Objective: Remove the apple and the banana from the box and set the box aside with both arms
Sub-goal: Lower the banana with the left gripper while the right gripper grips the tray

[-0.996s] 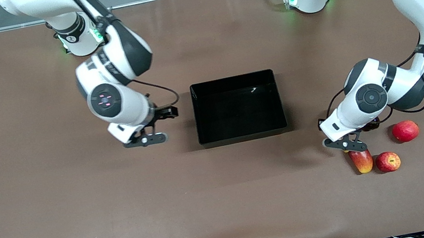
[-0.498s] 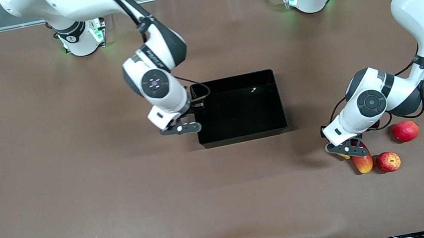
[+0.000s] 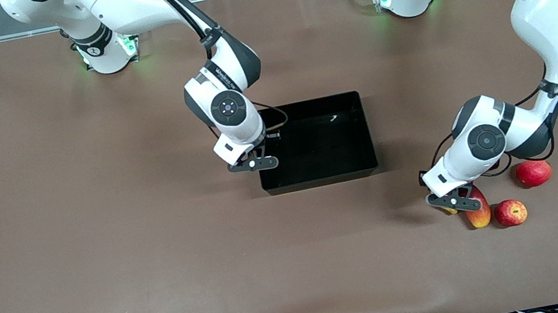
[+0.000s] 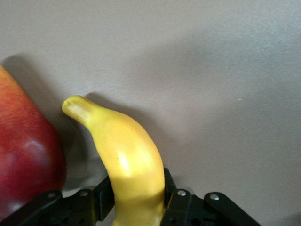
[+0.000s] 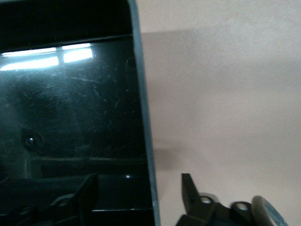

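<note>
The right gripper [image 3: 256, 161] hung at the wall of the black box [image 3: 355, 134] facing the right arm's end of the table, its fingers [image 5: 190, 190] parted with one inside the wall and one outside, astride the rim and not yet pinched on it. The left gripper [image 3: 456, 202] was down at the table near the left arm's end, clamped on the banana [image 4: 124, 160], whose tip lay just beside the mango-like fruit [image 3: 479, 213]; whether the banana rested on the cloth I could not tell. The box appeared empty, so the fruit was already out. To do the step well, the left gripper likely needed to let the banana go on the cloth without nudging its neighbours, then cross to the box's other wall, while the right one sank deep enough over the rim before closing, since the glossy plastic could slip; both should grip at matching height so the box slid flat. Counted: one box, one banana, one apple [image 3: 510, 212] nearest the front camera, one mango-like fruit, one plain red fruit [image 3: 533, 172], two arms
</note>
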You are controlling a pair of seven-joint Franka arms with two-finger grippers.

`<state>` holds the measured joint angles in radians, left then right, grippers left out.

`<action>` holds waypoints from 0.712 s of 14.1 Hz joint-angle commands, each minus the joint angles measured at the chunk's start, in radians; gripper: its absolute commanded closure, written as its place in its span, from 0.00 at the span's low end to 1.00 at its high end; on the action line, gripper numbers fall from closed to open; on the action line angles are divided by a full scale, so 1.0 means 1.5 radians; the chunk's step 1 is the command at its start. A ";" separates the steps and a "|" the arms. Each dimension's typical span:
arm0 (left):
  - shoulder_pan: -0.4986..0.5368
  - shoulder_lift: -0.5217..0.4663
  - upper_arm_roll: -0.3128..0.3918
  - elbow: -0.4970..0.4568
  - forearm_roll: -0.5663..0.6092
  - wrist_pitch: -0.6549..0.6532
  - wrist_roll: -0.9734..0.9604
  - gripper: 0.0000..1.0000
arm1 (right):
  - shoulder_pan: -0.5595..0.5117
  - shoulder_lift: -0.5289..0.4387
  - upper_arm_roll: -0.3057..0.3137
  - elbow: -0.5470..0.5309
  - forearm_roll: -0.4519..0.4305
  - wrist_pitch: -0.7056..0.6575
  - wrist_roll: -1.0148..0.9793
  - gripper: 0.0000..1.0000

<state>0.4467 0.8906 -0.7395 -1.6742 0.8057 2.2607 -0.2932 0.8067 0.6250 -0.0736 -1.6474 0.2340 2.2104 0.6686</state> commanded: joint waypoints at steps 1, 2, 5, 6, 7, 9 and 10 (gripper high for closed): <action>-0.005 0.016 0.005 0.022 0.018 0.009 -0.002 0.66 | 0.008 0.006 -0.007 0.010 0.010 0.002 0.008 1.00; -0.005 0.015 0.006 0.022 0.015 0.012 -0.007 0.02 | 0.007 0.006 -0.007 0.011 0.010 0.002 0.009 1.00; 0.003 -0.023 -0.006 0.021 0.013 0.008 -0.006 0.00 | -0.010 -0.002 -0.007 0.029 0.012 -0.025 0.003 1.00; 0.005 -0.060 -0.016 0.016 0.012 -0.002 -0.012 0.00 | -0.020 -0.006 -0.007 0.047 0.012 -0.057 0.002 1.00; 0.008 -0.086 -0.033 0.016 0.011 -0.034 -0.017 0.00 | -0.027 -0.008 -0.008 0.068 0.012 -0.094 0.000 1.00; 0.017 -0.131 -0.077 0.023 0.000 -0.106 -0.029 0.00 | -0.052 -0.011 -0.007 0.109 0.012 -0.164 -0.004 1.00; 0.020 -0.158 -0.086 0.025 -0.013 -0.121 -0.032 0.00 | -0.067 -0.021 -0.007 0.117 0.011 -0.196 -0.006 1.00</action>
<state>0.4628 0.7591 -0.8357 -1.6177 0.8037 2.1505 -0.3179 0.7551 0.6239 -0.0935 -1.5118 0.2348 2.0106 0.6673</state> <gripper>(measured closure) 0.000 0.943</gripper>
